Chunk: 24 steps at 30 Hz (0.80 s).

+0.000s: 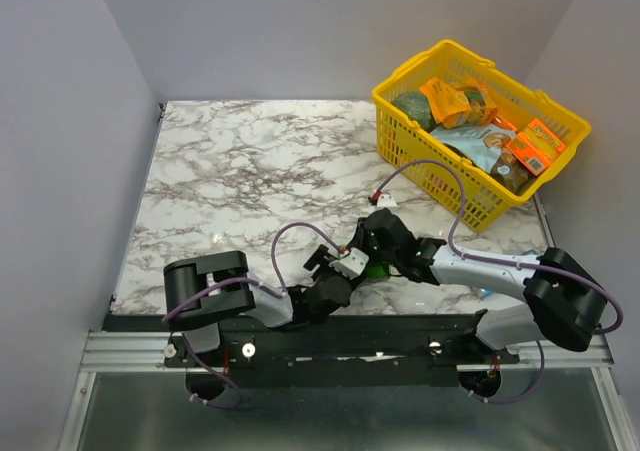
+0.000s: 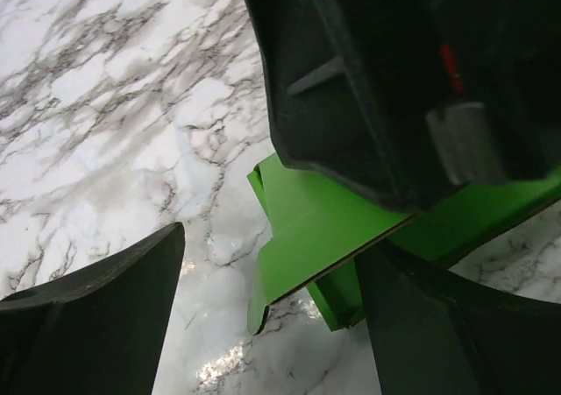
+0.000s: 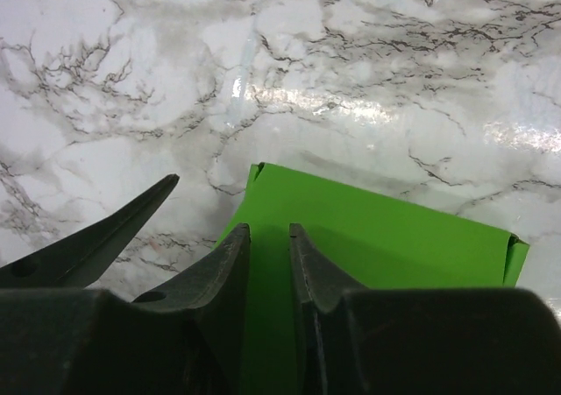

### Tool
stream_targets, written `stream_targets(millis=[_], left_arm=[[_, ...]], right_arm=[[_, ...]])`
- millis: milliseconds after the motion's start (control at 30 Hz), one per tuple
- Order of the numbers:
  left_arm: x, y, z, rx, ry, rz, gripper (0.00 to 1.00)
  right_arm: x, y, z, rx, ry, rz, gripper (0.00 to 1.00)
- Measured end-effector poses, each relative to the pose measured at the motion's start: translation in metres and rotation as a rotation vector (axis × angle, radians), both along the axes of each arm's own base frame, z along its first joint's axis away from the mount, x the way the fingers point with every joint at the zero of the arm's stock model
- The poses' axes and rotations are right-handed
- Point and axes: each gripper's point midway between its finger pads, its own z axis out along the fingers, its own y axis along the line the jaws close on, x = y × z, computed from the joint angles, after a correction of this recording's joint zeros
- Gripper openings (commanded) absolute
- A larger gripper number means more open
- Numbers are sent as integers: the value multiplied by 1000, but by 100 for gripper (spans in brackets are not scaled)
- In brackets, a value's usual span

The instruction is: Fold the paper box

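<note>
The paper box is bright green card, partly folded. Only a sliver of it [image 1: 377,269] shows in the top view, between the two grippers near the table's front edge. In the left wrist view a panel [image 2: 324,220] stands off the table with a small flap hanging at its corner. My left gripper [image 2: 276,264] is open wide, its right finger [image 2: 456,325] beside the card. My right gripper [image 3: 267,229] is on top of the green panel [image 3: 394,237], jaws almost together with a narrow slit showing green. In the top view the left gripper [image 1: 345,263] and right gripper [image 1: 380,251] nearly touch.
A yellow plastic basket [image 1: 420,161] full of packaged goods stands at the back right. The marble table [image 1: 250,171] spreads left and back. The right gripper's black body [image 2: 394,80] fills the upper left wrist view. One left finger [image 3: 114,229] shows in the right wrist view.
</note>
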Motion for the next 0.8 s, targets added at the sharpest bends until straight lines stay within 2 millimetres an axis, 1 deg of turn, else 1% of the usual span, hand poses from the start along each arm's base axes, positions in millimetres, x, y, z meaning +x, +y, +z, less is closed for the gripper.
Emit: stream_targets(millis=[100,167,200,333,500,700,800], left_arm=[[-8,-5,2,11,38,-66,93],[-13,-6,2,20,62,-101,98],[-16,-7,2,25,75,-118,99],[-25,-7,5,24,119,-163,99],[-36,-6,7,6,173,-205,99],[-50,3,4,-30,253,-225,99],[-60,9,9,-72,290,-254,99]], right_arm=[[-1,0,-6,-1,23,-6,31],[-1,-2,-9,-3,33,-13,31],[-2,-2,-11,-3,36,-15,31],[-3,-6,-16,-5,49,-33,29],[-6,-13,-24,-15,64,-60,31],[-4,-15,-21,-11,54,-74,31],[-3,-17,-20,-10,48,-87,31]])
